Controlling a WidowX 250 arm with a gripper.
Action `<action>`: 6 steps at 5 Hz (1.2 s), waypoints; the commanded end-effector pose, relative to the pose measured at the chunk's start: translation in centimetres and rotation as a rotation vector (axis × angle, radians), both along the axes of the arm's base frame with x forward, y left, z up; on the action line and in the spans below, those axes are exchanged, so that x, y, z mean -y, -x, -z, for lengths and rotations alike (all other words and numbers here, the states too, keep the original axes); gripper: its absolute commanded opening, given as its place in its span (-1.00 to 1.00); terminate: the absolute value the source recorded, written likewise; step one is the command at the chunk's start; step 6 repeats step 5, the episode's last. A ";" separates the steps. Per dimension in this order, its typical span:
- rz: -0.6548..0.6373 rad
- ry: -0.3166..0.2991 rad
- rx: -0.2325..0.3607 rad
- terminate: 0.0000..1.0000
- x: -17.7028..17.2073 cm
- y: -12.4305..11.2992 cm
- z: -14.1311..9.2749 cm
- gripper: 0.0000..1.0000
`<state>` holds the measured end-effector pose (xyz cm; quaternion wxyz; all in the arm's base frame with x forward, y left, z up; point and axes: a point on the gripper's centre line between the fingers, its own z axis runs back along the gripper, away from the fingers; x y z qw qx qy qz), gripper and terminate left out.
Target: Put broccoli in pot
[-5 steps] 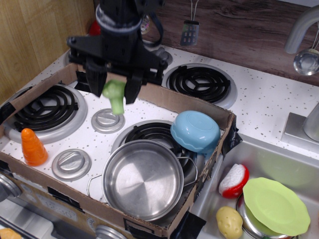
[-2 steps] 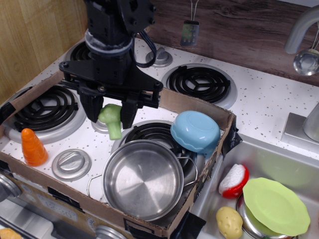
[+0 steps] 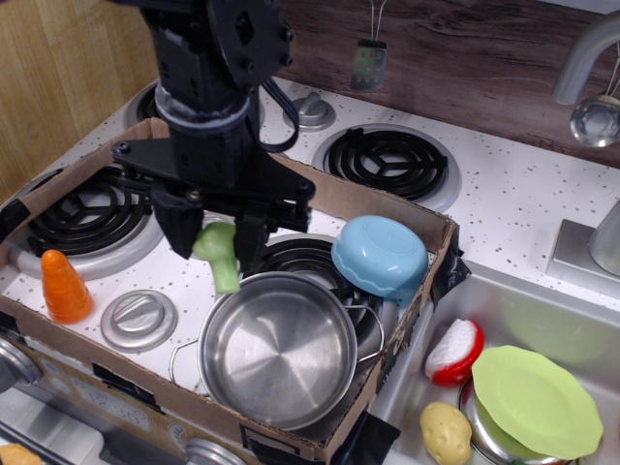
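Note:
My black gripper (image 3: 215, 248) is shut on the light-green toy broccoli (image 3: 220, 251), head up and stalk hanging down. It holds the broccoli in the air just past the far left rim of the shiny steel pot (image 3: 278, 347), which stands empty at the front of the toy stove inside the cardboard frame (image 3: 387, 208). The broccoli's stalk tip hangs close above the pot's rim.
A light-blue bowl (image 3: 381, 256) leans on the burner right behind the pot. An orange toy carrot (image 3: 63, 287) stands at the left. In the sink at the right lie a lime-green plate (image 3: 536, 399), a potato (image 3: 446, 431) and a red-white toy (image 3: 455, 351).
My gripper has carried the broccoli forward and down, from above the stove's middle knob toward the pot's far left rim.

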<state>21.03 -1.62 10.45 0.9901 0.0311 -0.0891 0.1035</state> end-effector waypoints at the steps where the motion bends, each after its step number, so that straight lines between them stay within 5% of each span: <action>1: 0.030 0.011 0.062 -1.00 1.3 -0.3 -0.3 1.00; 3: 0.050 0.012 0.068 -1.00 0.8 -0.8 -0.2 1.00; 4: 0.031 0.049 0.015 -1.00 0.2 -1.3 -0.4 1.00; 5: 0.031 0.049 0.015 1.00 0.2 -1.3 -0.4 1.00; 6: 0.031 0.049 0.015 1.00 0.2 -1.3 -0.4 1.00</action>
